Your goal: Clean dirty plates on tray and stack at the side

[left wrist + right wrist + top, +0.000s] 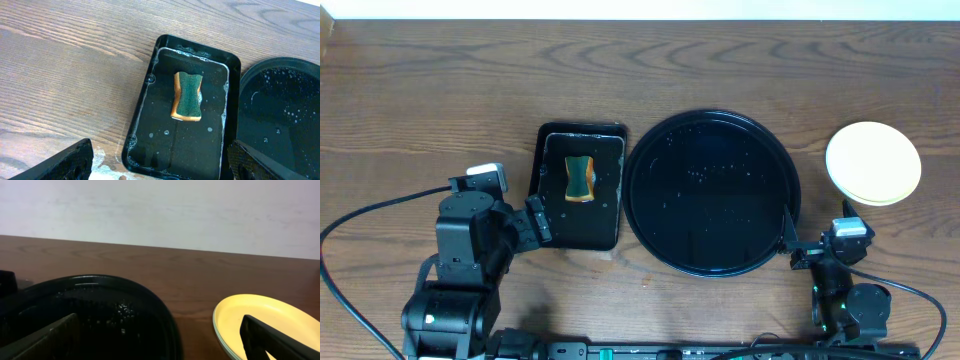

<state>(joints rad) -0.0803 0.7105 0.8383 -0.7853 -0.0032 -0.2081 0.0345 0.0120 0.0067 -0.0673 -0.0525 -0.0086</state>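
Overhead, the plates (873, 163) sit stacked on the surface (440, 90) far to the right of the tray (710, 215), pale yellow one on top. The tray holds a sponge and water drops. The left gripper (539, 218) and right gripper (792, 245) both stand apart, holding nothing. The plates look light, stiff and probably wet-slick, so a pinch across the raised rim seems safest. The sponge (580, 179) lies in the rectangular tray (610, 215).

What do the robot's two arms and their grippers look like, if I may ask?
Both are matte black with chunky, rounded joints. The left arm and right arm each carry a small silver-white camera block near the wrist and trail thin black cables. The left gripper and right gripper have flat black fingers.
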